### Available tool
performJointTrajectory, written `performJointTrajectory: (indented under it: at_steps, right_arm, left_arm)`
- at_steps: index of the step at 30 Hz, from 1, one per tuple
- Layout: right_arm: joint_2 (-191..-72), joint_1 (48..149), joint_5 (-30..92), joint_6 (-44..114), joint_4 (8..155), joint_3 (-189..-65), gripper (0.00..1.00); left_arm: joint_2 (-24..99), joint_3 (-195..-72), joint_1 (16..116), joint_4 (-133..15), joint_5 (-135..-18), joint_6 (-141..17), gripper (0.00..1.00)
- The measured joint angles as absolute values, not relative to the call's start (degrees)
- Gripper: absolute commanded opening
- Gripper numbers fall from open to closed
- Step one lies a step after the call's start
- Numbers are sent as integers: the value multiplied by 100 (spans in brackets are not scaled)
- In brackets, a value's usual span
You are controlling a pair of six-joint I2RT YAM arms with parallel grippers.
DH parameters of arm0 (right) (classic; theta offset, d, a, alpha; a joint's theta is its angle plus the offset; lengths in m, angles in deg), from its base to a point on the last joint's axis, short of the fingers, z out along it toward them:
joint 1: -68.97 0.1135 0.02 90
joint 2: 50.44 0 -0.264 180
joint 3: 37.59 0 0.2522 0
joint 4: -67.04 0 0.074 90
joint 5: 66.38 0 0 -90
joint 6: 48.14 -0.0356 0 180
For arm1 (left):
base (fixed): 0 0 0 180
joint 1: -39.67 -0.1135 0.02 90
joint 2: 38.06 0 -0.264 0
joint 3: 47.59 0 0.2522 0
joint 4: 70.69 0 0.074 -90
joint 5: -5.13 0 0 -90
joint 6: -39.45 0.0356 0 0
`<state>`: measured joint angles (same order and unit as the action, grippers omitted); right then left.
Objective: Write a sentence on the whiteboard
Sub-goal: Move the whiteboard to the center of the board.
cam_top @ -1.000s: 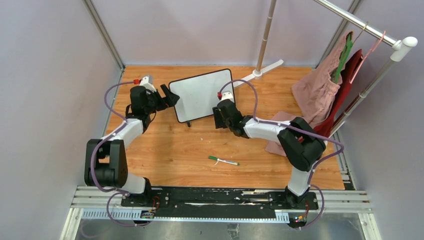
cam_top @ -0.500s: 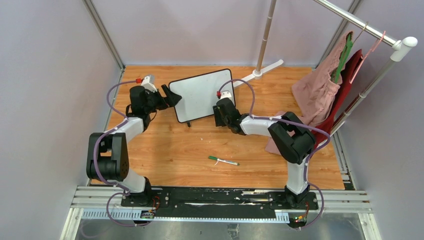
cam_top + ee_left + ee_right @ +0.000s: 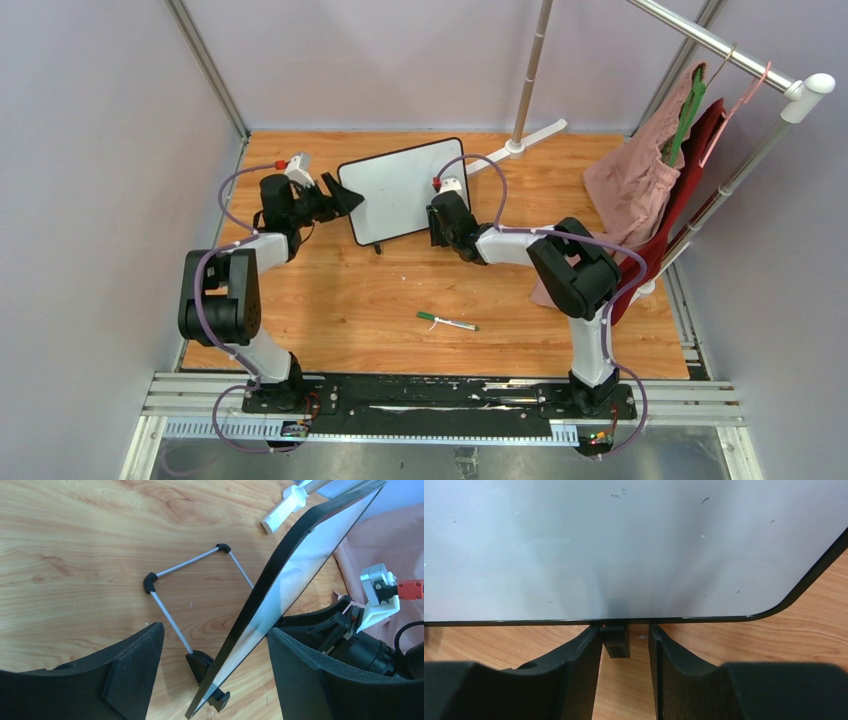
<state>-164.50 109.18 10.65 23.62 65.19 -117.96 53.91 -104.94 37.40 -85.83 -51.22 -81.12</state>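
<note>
The whiteboard [image 3: 400, 188] stands tilted on its wire stand [image 3: 195, 562] at the back middle of the table. Its face [image 3: 624, 550] is blank white with a few small specks, and no sentence is in view. My left gripper [image 3: 338, 200] is open astride the board's left edge [image 3: 280, 585], with both fingers clear of it. My right gripper [image 3: 437, 222] is open at the board's lower right edge. A black foot [image 3: 615, 641] sits between its fingers, close to the left one. A green marker [image 3: 447, 322] lies on the table in front.
A clothes rack stands at the right with pink and red garments [image 3: 650, 170] hanging down onto the table. Its white pole base [image 3: 515, 147] sits just behind the board. Walls close in the left, back and right sides.
Both grippers have narrowed. The right gripper has crept up to the board's lower edge, and the left one has edged a little further around the left edge.
</note>
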Motion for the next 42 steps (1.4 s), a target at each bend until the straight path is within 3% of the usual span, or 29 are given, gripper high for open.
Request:
performJointTrajectory:
  at_steps: [7,18,26,42]
  right_arm:
    - [-16485,10907,1139,2371,6486,-11829,26]
    - [-16485,10905,1194,2487,6475,-11829,1]
    - [-16485,10896,1148,2541,6484,-11826,0]
    - [-16339,10811,1098,2563,6195,-11485,0]
  left_arm:
    - [5642,-10483,3716,-8887,-4797,-8202,68]
    - [5771,-10201,3708,-9416,-4495,-8409,33]
    - [5723,-10097,3679,-9588,-4335,-8350,2]
    - [5539,-9758,3697,-9868,-4231,-8298,0]
